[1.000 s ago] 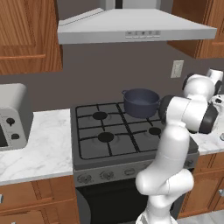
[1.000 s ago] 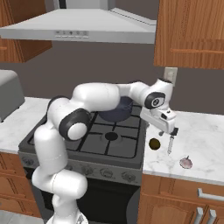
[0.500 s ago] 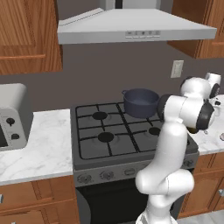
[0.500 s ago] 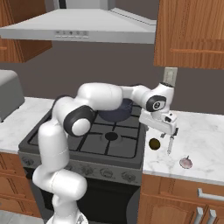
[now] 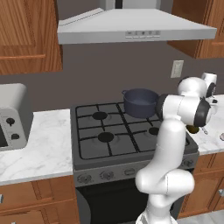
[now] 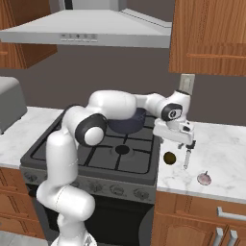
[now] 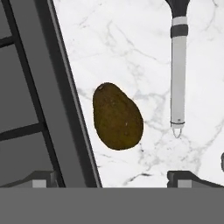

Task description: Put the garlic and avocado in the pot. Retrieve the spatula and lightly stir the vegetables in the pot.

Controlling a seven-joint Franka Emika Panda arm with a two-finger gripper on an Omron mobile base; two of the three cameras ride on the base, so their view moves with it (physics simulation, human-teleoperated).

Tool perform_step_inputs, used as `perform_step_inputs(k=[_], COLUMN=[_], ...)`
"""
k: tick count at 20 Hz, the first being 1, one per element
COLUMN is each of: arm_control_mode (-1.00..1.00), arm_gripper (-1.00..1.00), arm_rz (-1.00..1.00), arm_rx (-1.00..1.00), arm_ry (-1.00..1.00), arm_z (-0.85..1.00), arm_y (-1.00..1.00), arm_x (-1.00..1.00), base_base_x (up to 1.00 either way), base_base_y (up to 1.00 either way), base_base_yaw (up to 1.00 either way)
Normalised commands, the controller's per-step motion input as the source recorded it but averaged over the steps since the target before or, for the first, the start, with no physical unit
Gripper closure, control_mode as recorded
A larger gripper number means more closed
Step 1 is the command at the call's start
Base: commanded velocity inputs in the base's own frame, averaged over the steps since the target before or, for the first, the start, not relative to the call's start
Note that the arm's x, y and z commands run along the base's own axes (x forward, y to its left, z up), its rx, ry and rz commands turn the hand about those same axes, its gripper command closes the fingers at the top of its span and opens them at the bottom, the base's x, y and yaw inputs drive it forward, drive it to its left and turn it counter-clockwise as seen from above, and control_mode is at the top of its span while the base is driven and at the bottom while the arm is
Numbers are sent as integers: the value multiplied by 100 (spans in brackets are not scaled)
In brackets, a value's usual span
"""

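Observation:
The avocado (image 7: 117, 117) is an olive-brown oval lying on the white marble counter just right of the stove edge; it also shows as avocado (image 6: 169, 157). My gripper (image 7: 114, 179) hangs open above it, its fingertips (image 7: 41, 178) spread wider than the fruit and apart from it. From the right base, the gripper (image 6: 177, 140) is a short way over the counter. The spatula (image 7: 178, 70), grey with a black end, lies right of the avocado. The whitish garlic (image 6: 204, 178) sits near the counter's front. The dark blue-grey pot (image 5: 140, 101) stands on the back right burner.
The black stove (image 5: 109, 131) with its grates fills the middle, and its raised edge (image 7: 65, 87) runs close to the avocado's left. A toaster oven (image 5: 11, 116) stands on the left counter. A range hood (image 5: 131, 28) and wooden cabinets hang above.
The hand has come down a little toward the avocado on the right counter. Its fingers have stayed open, and the avocado, spatula and garlic have not moved.

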Motion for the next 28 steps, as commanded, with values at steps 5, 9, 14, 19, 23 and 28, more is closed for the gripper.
perform_step_inputs(k=[5,9,14,19,23,28], arm_control_mode=[-100,-100,-100,-100,-100,-100], arm_gripper=[-100,-100,-100,-100,-100,-100], arm_rz=[10,10,10,9,6,6], arm_rx=[0,2,5,1,0,0], arm_ry=[0,0,0,0,0,0], arm_z=[-17,-9,-4,-18,-29,-36], arm_y=[-13,-14,-4,0,9,3], arm_x=[7,15,4,0,0,0], base_base_x=[0,0,0,0,0,0], base_base_y=[0,0,0,0,0,0], base_base_yaw=[0,0,0,0,0,0])
